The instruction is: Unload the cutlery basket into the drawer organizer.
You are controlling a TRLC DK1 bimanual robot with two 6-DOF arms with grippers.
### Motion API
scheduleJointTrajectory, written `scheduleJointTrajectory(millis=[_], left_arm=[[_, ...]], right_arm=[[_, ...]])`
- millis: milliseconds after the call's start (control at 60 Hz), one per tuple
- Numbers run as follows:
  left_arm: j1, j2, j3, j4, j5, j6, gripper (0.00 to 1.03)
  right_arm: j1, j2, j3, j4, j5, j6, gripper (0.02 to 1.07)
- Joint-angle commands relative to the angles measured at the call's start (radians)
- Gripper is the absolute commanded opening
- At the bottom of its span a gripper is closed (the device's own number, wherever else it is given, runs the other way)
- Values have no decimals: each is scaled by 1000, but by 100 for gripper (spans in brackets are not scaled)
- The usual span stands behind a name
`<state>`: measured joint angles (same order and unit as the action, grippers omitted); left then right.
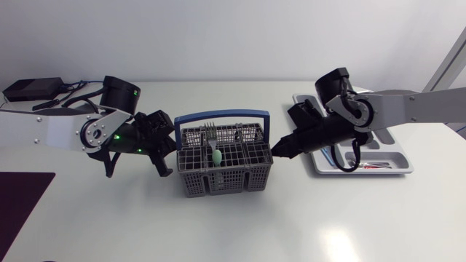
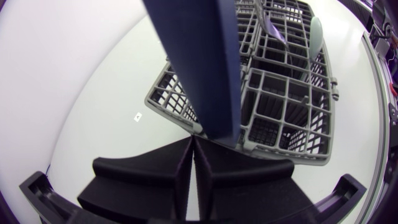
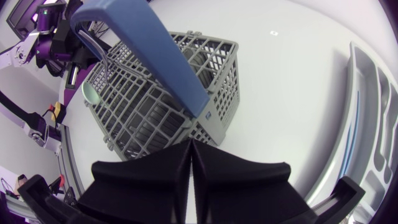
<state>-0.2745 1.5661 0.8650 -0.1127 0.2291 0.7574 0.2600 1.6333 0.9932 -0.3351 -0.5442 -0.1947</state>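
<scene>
Left wrist view: your left gripper (image 2: 193, 142) has its fingers pressed together, empty, just beside the basket (image 2: 286, 112). Your right gripper (image 3: 189, 146) is the same on the other side. A fork (image 1: 210, 131) and spoon (image 1: 217, 155) are in the basket, so the job looks unfinished. The organizer (image 1: 399, 156) sits by the table's (image 1: 291, 225) right edge.

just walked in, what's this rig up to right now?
Two arms flank the grey cutlery basket at mid-table. The left gripper sits at the basket's left side and the right gripper at its right side, both with fingers pressed together and holding nothing. A fork and a pale green utensil stand in the basket. The drawer organizer lies beneath the right arm with a few pieces in it, so the unloading is not finished.
</scene>
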Motion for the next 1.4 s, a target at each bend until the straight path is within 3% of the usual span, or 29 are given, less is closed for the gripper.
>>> scheduleJointTrajectory(millis=[0, 133, 250, 317, 517, 700, 783, 1383], left_arm=[[43, -49, -17, 8, 47, 11, 5], [107, -159, -58, -47, 164, 7, 5], [129, -264, -72, -163, 262, -7, 5], [107, -334, -81, -232, 280, -20, 5], [-9, -414, -70, -326, 286, -82, 5], [-84, -417, -70, -351, 285, -124, 5], [-98, -413, -72, -354, 280, -130, 5], [-97, -422, -92, -372, 269, -119, 5]], right_arm=[[-18, -78, -39, 27, 29, -3, 7], [-22, -188, -70, 33, 56, 6, 7], [-2, -288, -97, 28, 52, 9, 8], [33, -339, -114, 24, 55, 9, 17], [145, -386, -117, 7, 55, 20, 33], [257, -355, -116, 25, 89, 46, 35], [305, -323, -116, 45, 115, 47, 40], [389, -113, 33, 94, 176, 77, 44]])
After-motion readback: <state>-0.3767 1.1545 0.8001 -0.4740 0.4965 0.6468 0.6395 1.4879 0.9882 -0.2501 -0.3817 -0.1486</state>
